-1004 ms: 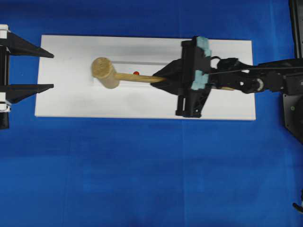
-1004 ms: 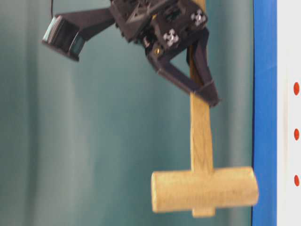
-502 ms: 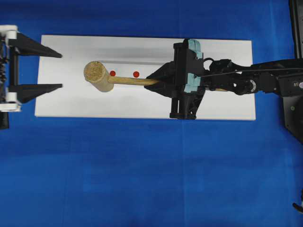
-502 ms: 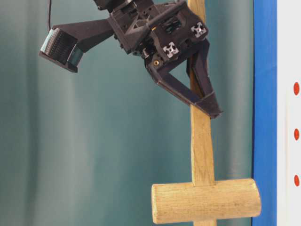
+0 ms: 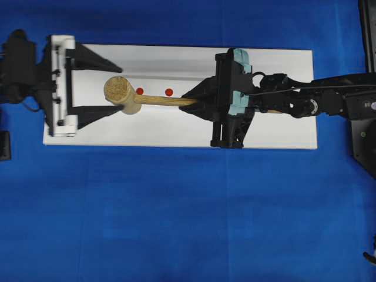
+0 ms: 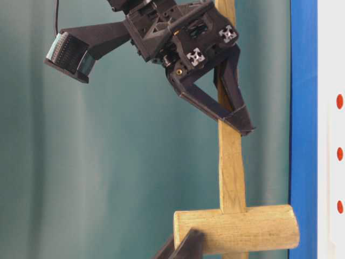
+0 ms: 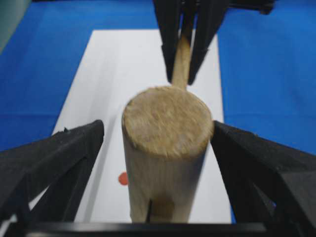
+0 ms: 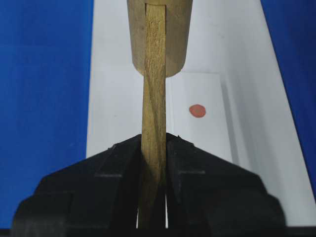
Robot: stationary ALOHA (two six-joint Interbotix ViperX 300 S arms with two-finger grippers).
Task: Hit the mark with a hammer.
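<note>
Overhead view: right gripper (image 5: 197,100) clamps the hammer (image 5: 123,94) handle—head between the open left gripper (image 5: 100,88) fingers—next, a handover grip.

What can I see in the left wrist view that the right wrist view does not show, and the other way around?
Only the left wrist view shows the round end face of the hammer head, standing between the spread fingers of the left gripper, which do not touch it. Only the right wrist view shows close up the right gripper shut on the flat handle. Both show the hammer, the white board and a red mark.
</note>
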